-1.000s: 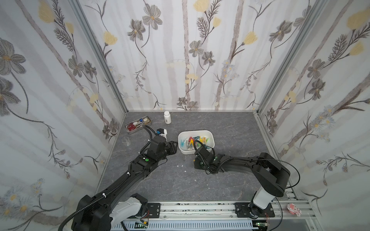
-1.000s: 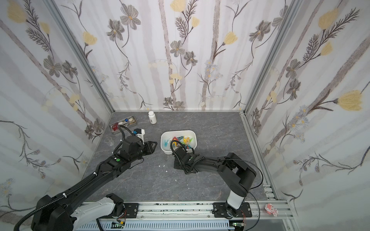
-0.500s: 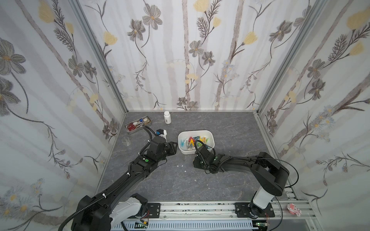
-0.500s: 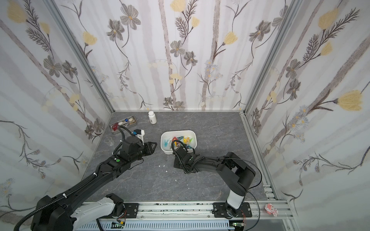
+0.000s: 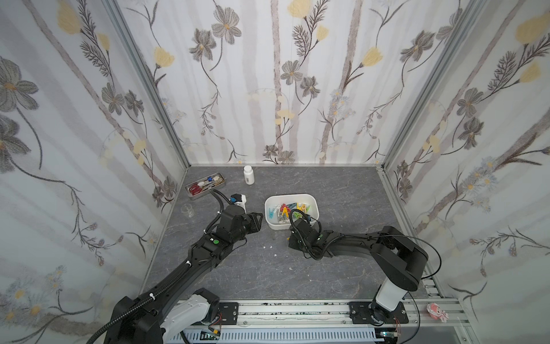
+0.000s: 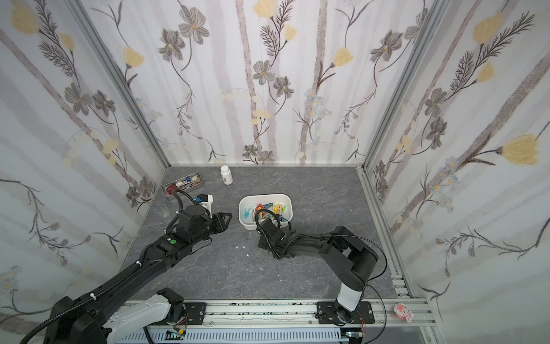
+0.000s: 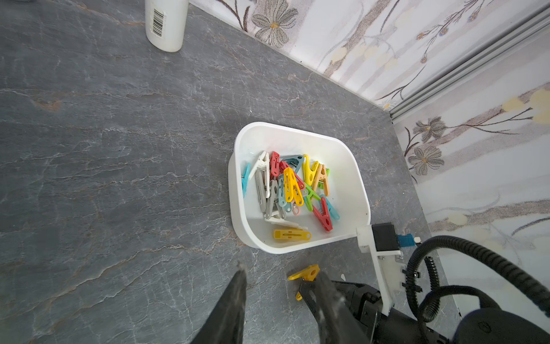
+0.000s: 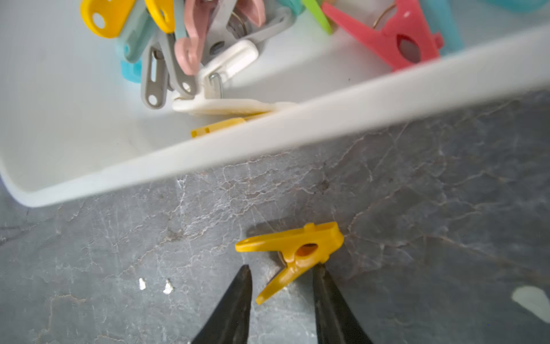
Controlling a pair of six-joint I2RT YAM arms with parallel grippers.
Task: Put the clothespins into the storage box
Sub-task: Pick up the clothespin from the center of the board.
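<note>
My right gripper (image 8: 282,275) is down at the worktop (image 8: 119,268), its jaws a narrow way apart and straddling one leg of a loose yellow clothespin (image 8: 293,247). One finger (image 8: 323,286) looks to touch the pin's body. The other finger (image 8: 242,289) stands clear of the leg, so I read no firm hold on it. Just ahead of those tips runs the near wall of the storage box (image 8: 327,119). Past that wall the other clothespins (image 8: 190,44) lie heaped inside in mixed colours. My left gripper (image 5: 257,222) hangs above the worktop with its jaws apart and nothing between them. The box sits in front of its tips, near but not touching.
</note>
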